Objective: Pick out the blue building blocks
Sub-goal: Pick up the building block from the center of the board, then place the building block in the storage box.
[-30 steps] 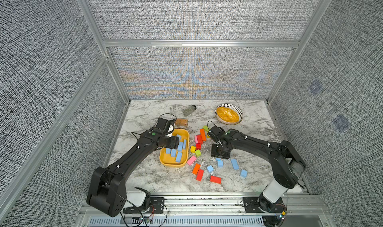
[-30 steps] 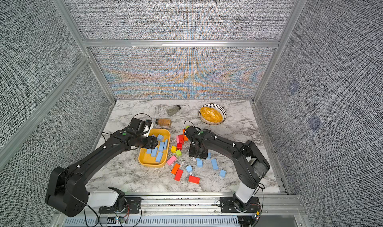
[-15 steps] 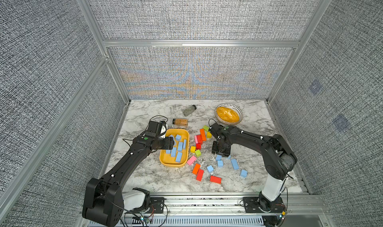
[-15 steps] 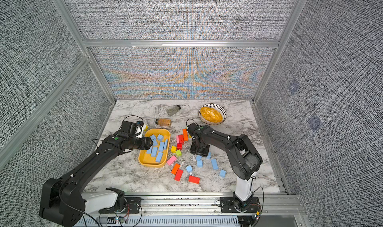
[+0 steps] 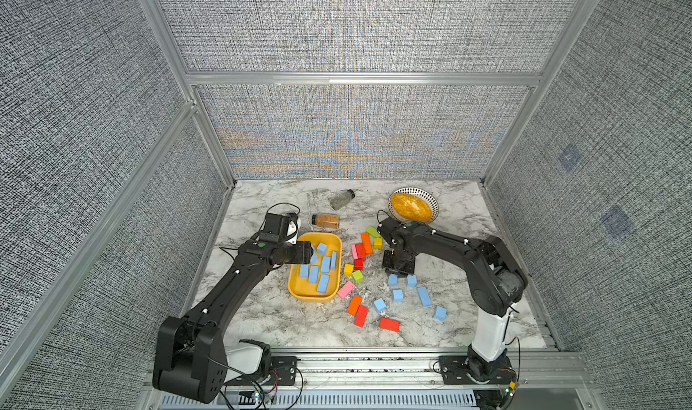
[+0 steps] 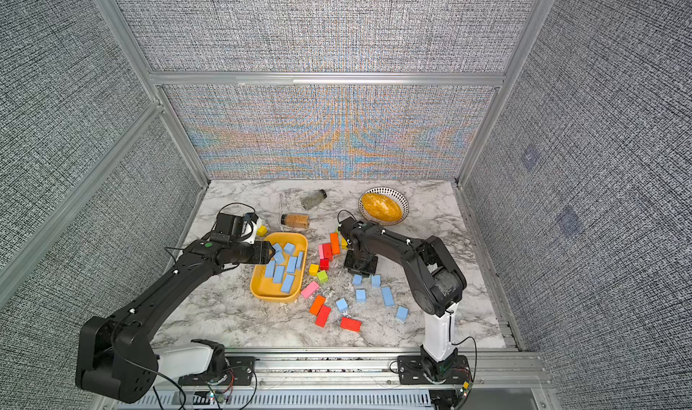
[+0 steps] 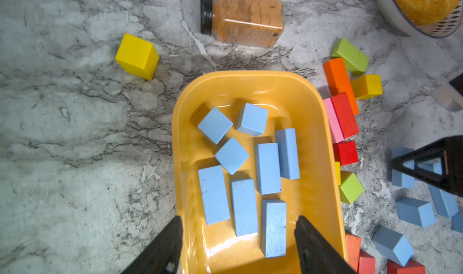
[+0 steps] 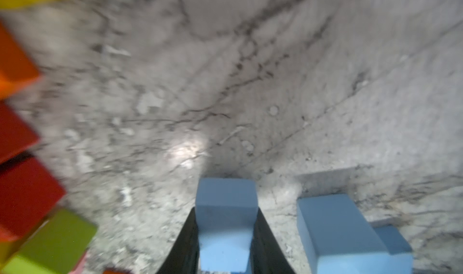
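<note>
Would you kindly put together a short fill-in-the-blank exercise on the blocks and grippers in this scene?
1. The right gripper is shut on a block whose colour is ____.
2. In the left wrist view, the tray holds ____ blue blocks.
3. The left gripper hangs above the tray with its jaws ____.
4. The brown spice jar lies on its ____.
Missing words: blue; eight; open; side.

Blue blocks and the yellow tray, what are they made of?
Blue blocks: probably painted wood with a matte finish; crisp edges, small dark scuffs, no shine. Tray: likely moulded plastic, glossy; bright highlights, rounded rim.
</note>
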Available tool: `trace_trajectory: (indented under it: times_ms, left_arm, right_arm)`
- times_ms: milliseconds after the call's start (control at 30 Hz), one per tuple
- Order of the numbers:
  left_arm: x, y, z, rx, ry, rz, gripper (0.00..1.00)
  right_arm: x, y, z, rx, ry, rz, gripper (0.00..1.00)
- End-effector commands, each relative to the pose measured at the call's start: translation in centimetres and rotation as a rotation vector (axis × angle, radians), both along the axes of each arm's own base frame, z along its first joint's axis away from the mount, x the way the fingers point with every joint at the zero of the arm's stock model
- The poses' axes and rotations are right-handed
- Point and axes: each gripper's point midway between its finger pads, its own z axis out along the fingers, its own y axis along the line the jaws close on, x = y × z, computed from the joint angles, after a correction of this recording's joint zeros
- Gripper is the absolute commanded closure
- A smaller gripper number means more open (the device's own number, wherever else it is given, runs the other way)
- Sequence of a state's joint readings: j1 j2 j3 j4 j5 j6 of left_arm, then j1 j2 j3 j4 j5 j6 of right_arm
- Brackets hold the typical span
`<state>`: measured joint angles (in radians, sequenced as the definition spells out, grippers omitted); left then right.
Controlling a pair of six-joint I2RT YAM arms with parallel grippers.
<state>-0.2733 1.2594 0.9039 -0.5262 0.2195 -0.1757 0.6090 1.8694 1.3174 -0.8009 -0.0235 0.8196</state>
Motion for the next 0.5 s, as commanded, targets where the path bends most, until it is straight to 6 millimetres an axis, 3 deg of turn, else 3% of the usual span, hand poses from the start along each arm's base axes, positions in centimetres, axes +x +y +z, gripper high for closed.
trace_trajectory:
  times_ms: [0,100,200,333,467]
  left_arm:
    - [-0.2,-1.7,2.6,-0.054,-0.090,-0.137,0.28]
    - [-0.5,-3.3,5.3,-0.135,-0.195,-0.221,0.27]
    - [-1.3,-5.5,9.0,-0.245,-0.334,-0.374,0.27]
    - [-3.8,-7.9,13.4,-0.382,-0.494,-0.586,0.29]
    - [-6.9,-9.3,15.9,-0.483,-0.609,-0.781,0.30]
  right_arm:
    - [3.3,2.3,4.5,0.091,-0.204,0.090,0.77]
    - [5.2,5.2,9.4,0.230,-0.404,0.204,0.77]
    - [5.3,8.7,14.4,0.423,-0.595,0.379,0.76]
    - [2.1,12.6,20.5,0.591,-0.851,0.733,0.77]
    - [-1.0,13.9,24.3,0.689,-1.039,0.999,0.76]
